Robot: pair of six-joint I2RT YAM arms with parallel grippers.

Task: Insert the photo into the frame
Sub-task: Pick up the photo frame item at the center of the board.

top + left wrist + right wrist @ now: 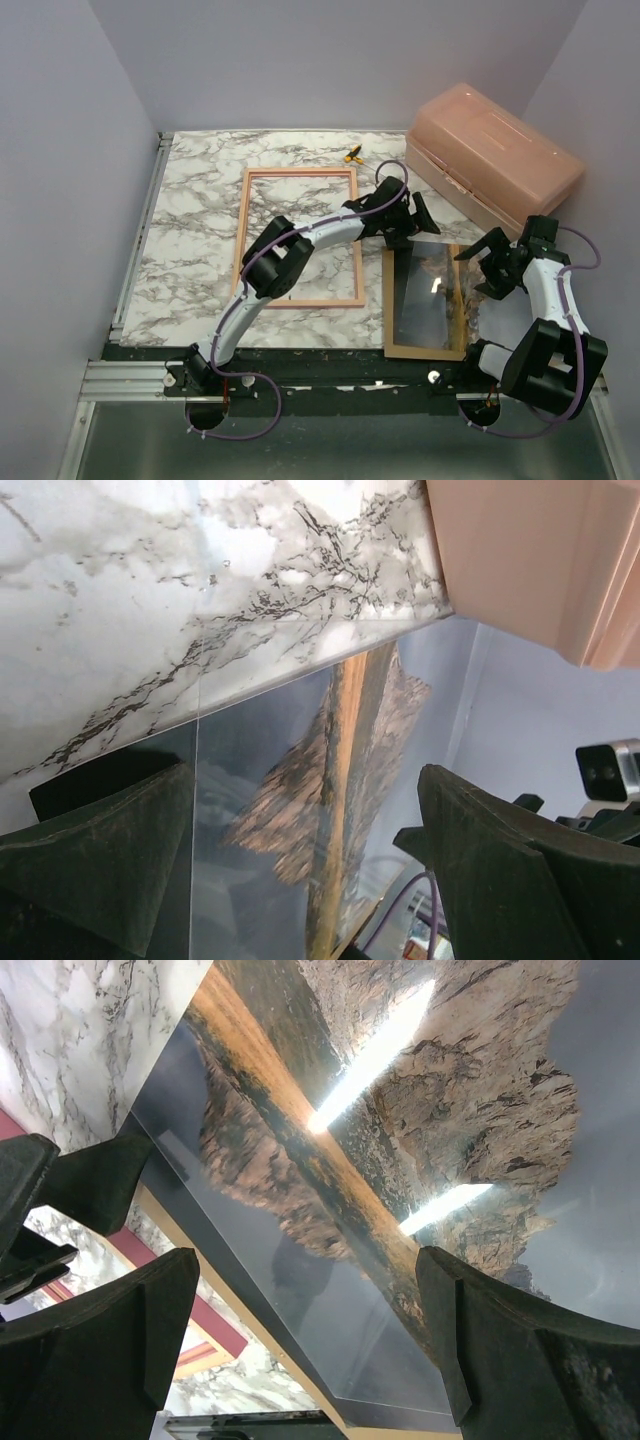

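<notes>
The photo (428,292), a rocky mountain mirrored in a lake, lies face up at the front right of the table on a brown backing board (425,351). A glossy clear sheet seems to cover it. The pink frame (243,232) lies flat to its left with marble showing through it. My left gripper (405,222) hovers open over the photo's far edge, and in the left wrist view the photo (330,780) shows between its fingers (110,850). My right gripper (483,270) is open at the photo's right side. In the right wrist view the photo (400,1140) fills the gap of the right gripper (310,1340).
A salmon plastic box (495,160) stands at the back right, close behind both grippers, and appears as the box (540,560) in the left wrist view. A small yellow object (352,154) lies beyond the frame. Purple walls enclose the marble table (195,200).
</notes>
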